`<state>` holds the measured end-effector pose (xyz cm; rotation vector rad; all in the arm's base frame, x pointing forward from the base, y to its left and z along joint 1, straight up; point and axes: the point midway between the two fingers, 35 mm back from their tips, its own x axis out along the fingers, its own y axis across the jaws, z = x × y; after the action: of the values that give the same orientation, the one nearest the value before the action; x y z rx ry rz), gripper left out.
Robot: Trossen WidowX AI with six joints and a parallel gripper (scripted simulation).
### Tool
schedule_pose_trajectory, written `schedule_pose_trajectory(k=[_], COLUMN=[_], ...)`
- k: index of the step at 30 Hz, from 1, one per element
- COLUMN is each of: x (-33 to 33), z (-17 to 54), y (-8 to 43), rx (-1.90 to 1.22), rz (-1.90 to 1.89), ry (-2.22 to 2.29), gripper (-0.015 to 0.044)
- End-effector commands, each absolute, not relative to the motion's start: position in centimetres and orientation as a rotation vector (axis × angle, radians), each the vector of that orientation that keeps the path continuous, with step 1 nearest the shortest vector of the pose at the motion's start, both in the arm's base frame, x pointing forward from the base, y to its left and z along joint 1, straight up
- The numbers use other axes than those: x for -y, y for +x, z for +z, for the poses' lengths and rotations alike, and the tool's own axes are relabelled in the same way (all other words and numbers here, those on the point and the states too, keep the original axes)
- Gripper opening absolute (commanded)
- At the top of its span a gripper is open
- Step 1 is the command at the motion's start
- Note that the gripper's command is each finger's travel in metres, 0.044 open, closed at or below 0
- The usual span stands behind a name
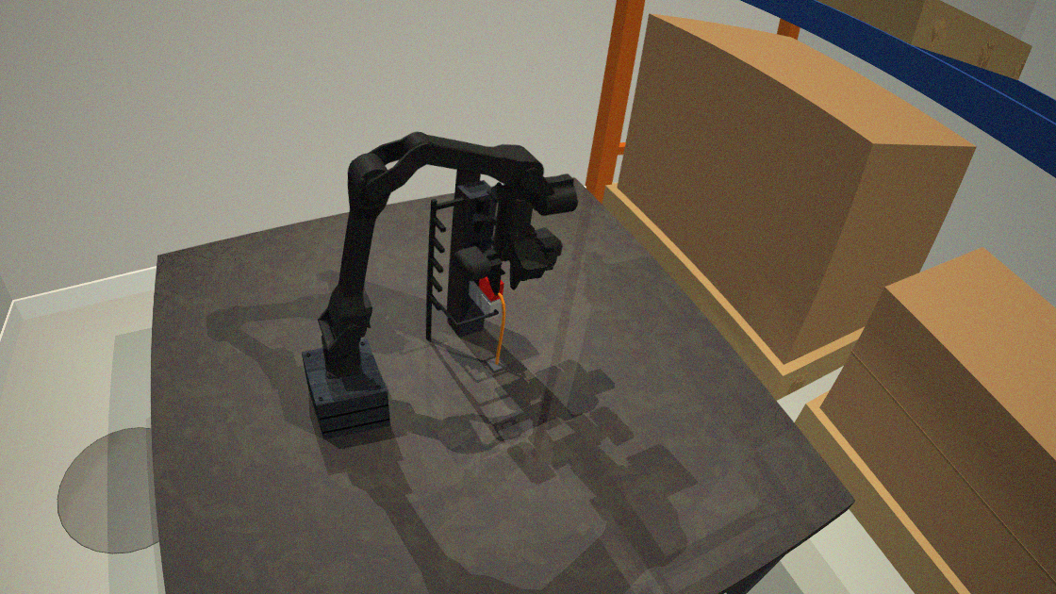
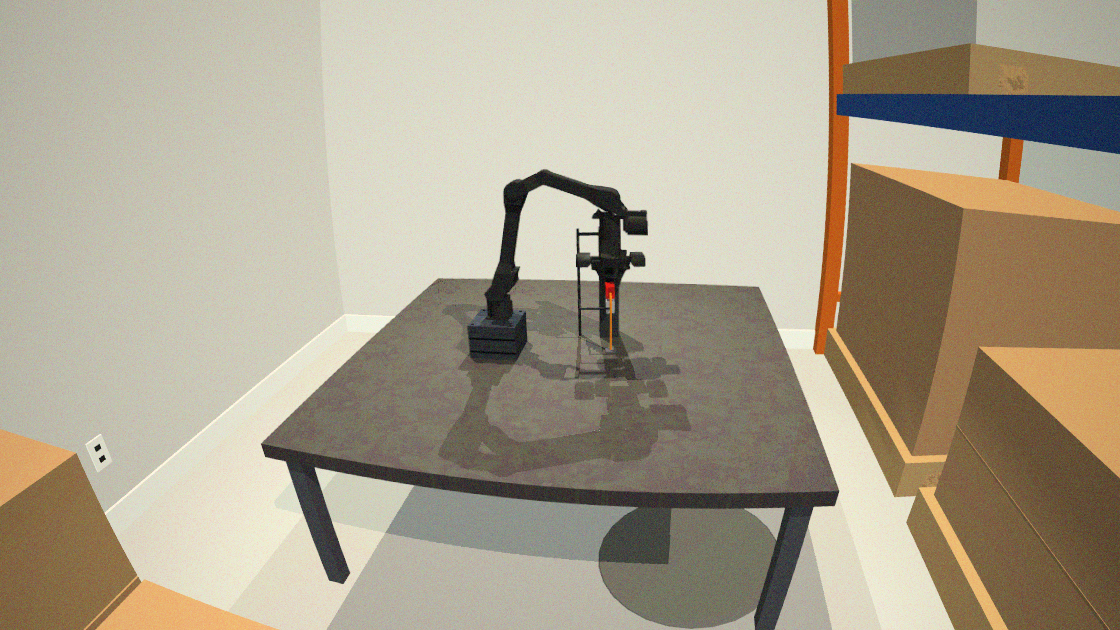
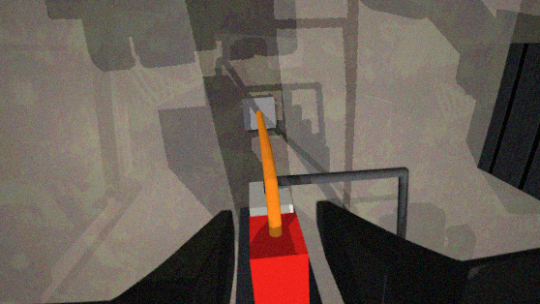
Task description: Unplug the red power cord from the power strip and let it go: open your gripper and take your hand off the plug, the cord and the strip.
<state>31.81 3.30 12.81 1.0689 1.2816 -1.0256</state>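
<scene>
Plug [image 3: 278, 271] seated in strip [image 1: 466, 295], mid bench toward far edge. End effector [image 3: 274, 209] part-spread, straddling plug, gaps both sides, pinching nothing. Centre, clamp squarely, pull straight out; avoid cord [image 3: 268, 169].

Your arm [image 1: 361, 222] is matte black all over, built of rounded links with bulky cylindrical joints. It rises from a dark grey slatted block base [image 1: 347, 395]. Its jaws are two broad black wedges.
</scene>
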Motion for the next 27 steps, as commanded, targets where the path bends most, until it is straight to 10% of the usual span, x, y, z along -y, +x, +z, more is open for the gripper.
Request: schedule_pose_trajectory(k=[1,27], x=[-3.9,-6.4], z=[12.9,11.9], y=[31.7,31.1], rx=[-1.278,-1.28], rz=[-1.03,-1.029], ry=[1.07,1.071], gripper=[0.016,0.016])
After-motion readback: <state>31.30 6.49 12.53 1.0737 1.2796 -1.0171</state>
